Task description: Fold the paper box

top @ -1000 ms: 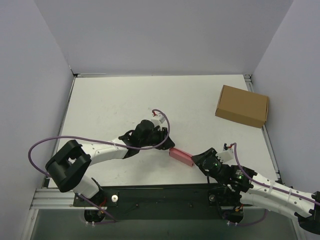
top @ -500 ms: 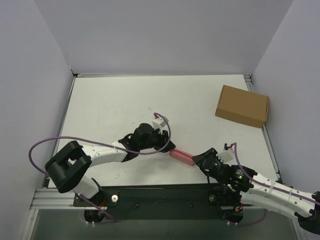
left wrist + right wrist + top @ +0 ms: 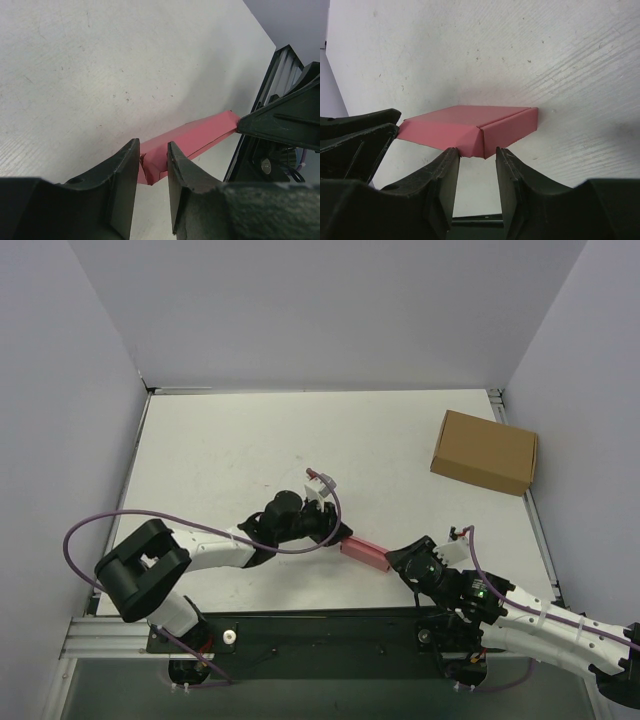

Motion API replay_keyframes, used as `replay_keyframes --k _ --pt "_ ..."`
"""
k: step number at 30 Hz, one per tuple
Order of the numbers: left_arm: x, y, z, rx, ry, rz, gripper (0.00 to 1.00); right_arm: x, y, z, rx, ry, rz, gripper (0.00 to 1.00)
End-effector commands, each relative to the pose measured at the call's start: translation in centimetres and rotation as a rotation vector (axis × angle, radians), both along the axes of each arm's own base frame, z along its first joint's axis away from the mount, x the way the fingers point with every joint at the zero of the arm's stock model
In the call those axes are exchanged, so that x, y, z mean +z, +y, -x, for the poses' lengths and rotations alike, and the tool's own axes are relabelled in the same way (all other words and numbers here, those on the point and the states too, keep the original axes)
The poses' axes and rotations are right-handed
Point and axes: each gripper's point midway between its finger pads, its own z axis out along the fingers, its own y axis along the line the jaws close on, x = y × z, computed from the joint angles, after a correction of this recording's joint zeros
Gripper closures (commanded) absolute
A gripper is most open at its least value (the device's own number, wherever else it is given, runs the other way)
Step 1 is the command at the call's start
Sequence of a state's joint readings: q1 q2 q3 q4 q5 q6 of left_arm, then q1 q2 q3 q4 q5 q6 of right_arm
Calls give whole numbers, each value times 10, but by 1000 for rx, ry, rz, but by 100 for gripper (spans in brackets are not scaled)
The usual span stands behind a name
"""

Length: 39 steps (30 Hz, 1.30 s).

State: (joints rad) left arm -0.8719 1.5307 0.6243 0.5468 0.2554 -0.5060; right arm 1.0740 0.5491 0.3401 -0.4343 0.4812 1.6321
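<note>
Since a second ago the left gripper has stayed on the side away from the brown cardboard box, so it still meets the end of the paper box that lies farther from that brown box. Its jaws have narrowed a little and now straddle that pink end. The card fills the gap between them, but whether they truly pinch it I cannot tell.

The right gripper has not shifted. It sits at the end nearer the brown cardboard box, jaws narrow, with a corner of the pink card dipping between its tips. Again, I cannot tell if it has a firm hold.

I judge that with both ends now attended, the arms are set to press or tuck a flap. The pink piece already looks largely closed into a flat box.

The paper box is up off the table, well apart from the brown cardboard box, toward the arm bases.

Counted: one paper box, one brown cardboard box, two grippers, one table.
</note>
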Motion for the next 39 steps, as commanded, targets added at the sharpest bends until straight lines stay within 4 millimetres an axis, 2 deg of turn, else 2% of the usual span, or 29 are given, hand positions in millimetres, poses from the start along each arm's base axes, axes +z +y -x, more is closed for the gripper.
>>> replay_keyframes --k 1,17,28,32,39 --pt "-86 37 38 -69 126 -253 62 -38 -36 15 -18 83 184 65" --pt "-112 55 42 -83 73 -325 62 -56 -41 24 -36 138 171 68" --pt "-130 62 49 -77 39 -414 58 -62 -44 26 -42 150 173 77" --pt "-134 66 51 -71 17 -458 55 -63 -45 26 -47 151 174 86" --pt "-144 76 55 -25 30 -529 54 -62 -45 26 -43 151 180 88"
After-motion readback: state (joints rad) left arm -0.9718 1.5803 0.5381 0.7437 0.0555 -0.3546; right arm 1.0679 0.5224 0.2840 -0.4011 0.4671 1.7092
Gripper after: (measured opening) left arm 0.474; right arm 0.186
